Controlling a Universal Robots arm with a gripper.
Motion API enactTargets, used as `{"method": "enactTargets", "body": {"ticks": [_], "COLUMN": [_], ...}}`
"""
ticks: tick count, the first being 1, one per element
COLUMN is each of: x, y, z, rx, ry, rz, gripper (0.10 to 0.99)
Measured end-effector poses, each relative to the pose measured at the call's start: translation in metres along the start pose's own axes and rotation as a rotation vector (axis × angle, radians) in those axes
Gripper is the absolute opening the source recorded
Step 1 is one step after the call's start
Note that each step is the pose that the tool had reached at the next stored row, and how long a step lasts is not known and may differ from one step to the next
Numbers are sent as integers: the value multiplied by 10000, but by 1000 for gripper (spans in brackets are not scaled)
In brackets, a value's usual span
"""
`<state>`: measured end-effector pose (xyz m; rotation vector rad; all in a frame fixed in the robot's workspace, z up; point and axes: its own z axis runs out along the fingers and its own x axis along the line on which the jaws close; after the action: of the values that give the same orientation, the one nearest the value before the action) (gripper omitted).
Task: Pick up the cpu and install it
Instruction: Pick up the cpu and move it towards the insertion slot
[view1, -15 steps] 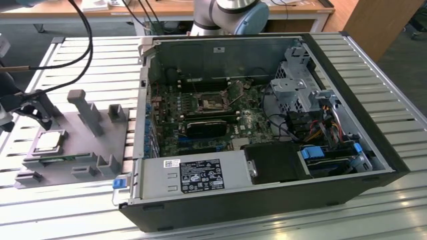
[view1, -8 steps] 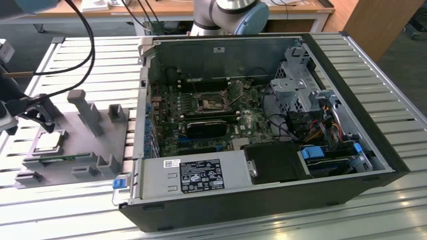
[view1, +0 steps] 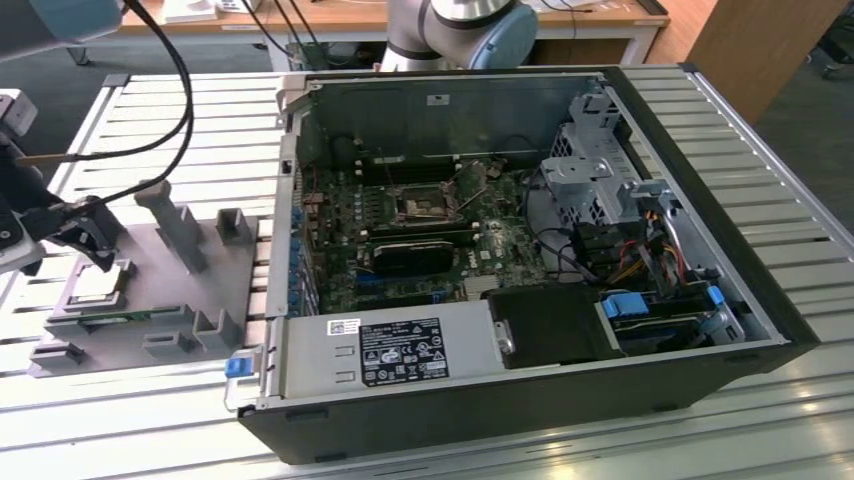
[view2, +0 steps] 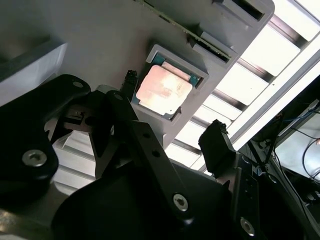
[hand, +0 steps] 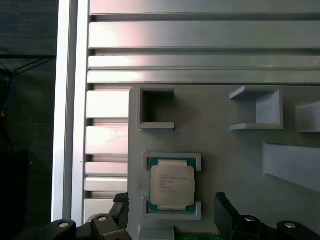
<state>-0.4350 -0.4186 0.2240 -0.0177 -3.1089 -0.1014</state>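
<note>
The cpu is a small square chip with a silver-grey top, lying flat in a framed pocket of the grey fixture tray at the exterior view's left. My gripper hangs just above it, open. In the first wrist view the cpu lies between the two black fingertips, with a gap on each side. The second wrist view shows the cpu in its pocket beyond the gripper, whose fingers stand wide apart and touch nothing.
An open computer case lies on the slatted metal table, with the motherboard socket and a black heatsink block inside. Upright posts and small brackets rise from the tray near the gripper. Cables hang above.
</note>
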Motion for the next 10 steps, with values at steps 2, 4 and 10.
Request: {"method": "enactTargets", "body": {"ticks": [2, 4, 10], "x": [-1, -1, -3], "y": [-1, -1, 2], "z": [24, 43, 95], "rx": [0, 0, -11], "ry": [0, 0, -1], "rz": [0, 0, -1], "gripper": [776, 776, 776]}}
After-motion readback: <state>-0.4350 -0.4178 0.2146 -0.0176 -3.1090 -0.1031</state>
